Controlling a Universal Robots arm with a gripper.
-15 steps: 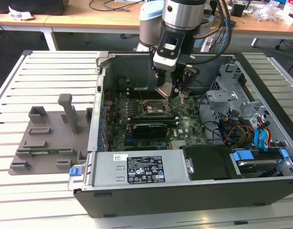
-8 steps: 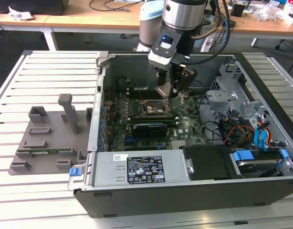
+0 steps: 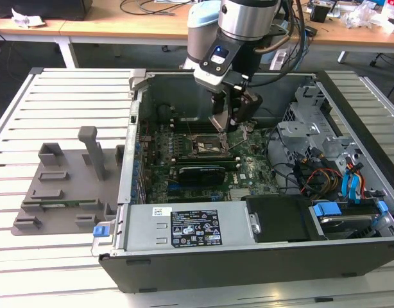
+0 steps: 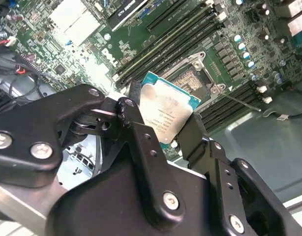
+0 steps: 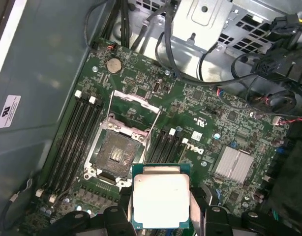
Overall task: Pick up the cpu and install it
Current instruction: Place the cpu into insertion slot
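The cpu (image 4: 166, 109), a flat square chip with a pale silver top and a green rim, is clamped between the black fingers of my gripper (image 4: 163, 122). In the first wrist view the cpu (image 5: 161, 199) hangs beside and above the open socket (image 5: 116, 153), whose hinged metal frame stands lifted. In the second wrist view the bare socket (image 4: 193, 78) lies just beyond the chip. In the exterior view my gripper (image 3: 234, 123) hovers inside the computer case (image 3: 248, 269), slightly to the exterior view's right of the socket (image 3: 206, 144).
Memory slots (image 5: 77, 142) flank the socket on both sides. A drive cage (image 3: 312, 138) with cables fills the case's right end in the exterior view, and a silver-grey power supply (image 3: 184, 228) sits at the front. A grey fixture plate (image 3: 62, 186) with raised blocks lies on the table.
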